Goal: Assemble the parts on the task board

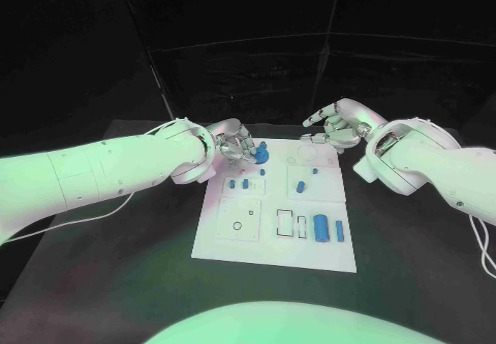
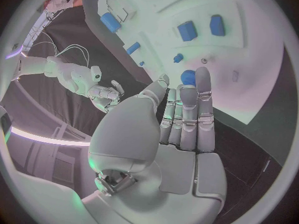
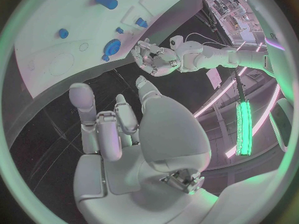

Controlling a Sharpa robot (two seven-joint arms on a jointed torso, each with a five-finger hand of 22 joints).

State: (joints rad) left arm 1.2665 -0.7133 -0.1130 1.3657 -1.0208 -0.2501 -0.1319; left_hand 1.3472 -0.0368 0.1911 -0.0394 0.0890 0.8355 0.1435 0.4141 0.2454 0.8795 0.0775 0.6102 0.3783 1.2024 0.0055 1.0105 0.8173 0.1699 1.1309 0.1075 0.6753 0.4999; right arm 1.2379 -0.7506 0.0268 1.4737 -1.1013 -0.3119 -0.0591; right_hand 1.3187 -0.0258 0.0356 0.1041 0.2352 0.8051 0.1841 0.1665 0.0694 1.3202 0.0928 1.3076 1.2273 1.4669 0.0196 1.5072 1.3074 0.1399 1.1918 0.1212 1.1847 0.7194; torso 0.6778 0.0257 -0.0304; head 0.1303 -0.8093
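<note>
**Operator:** Left hand first. I have it at the far left corner of the task board, fingers gathered round a round blue part that sits at that corner. From the left wrist view the fingertips lie right beside the blue piece; I cannot tell whether they actually grip it or merely touch it.

**Inspector:** And the other one?

**Operator:** Right hand hangs just past the board's far right corner, off the plate, fingers apart and loosely curved, holding nothing. The right wrist view confirms it: palm bare, black table under it, board edge beyond.

**Inspector:** Parts remaining on the board?

**Operator:** Measured from the round blue part: two small blue pieces lie side by side nearer to me, on the left panel. Two more small blue pieces lie to the right of those, on the adjoining panel. Nearest my edge of the board, a large blue cylinder lies beside a slimmer blue bar, the two close but apart, with rectangular cut-outs just left of them.
</note>
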